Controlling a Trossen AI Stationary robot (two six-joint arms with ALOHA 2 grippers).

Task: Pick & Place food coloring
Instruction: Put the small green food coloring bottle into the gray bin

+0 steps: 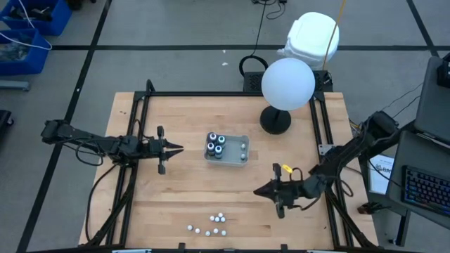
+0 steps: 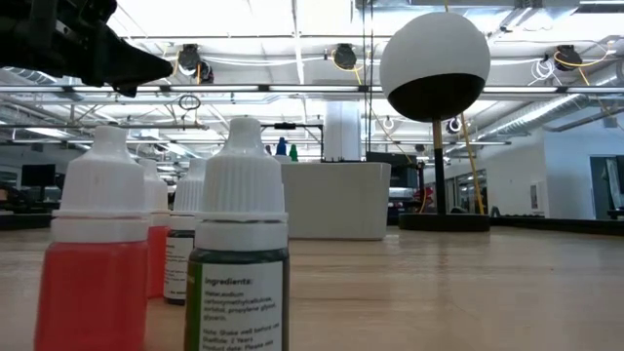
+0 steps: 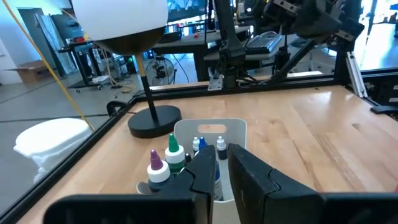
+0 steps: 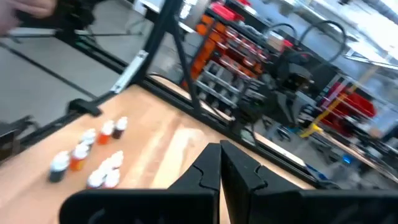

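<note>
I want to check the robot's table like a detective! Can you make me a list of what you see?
Surface: wooden table, black frame around it.
Job's things: six bottles standing in the grey tray; a cluster of small bottles near the front edge.
Clutter: white ball lamp.
Pincers: left pincer slightly parted, empty, beside the tray; right pincer shut, empty.
Cables: black loop behind the table.
Surroundings: keyboard, blue bins.

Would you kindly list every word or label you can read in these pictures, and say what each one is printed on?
"Ingredients:" heads the white label of the green bottle nearest the low camera.
The smaller lines below it on that label are too blurred to read.
The label on the dark bottle behind it is too small to read.
The red bottle shows no label.
Nothing else in any view is readable.
</note>
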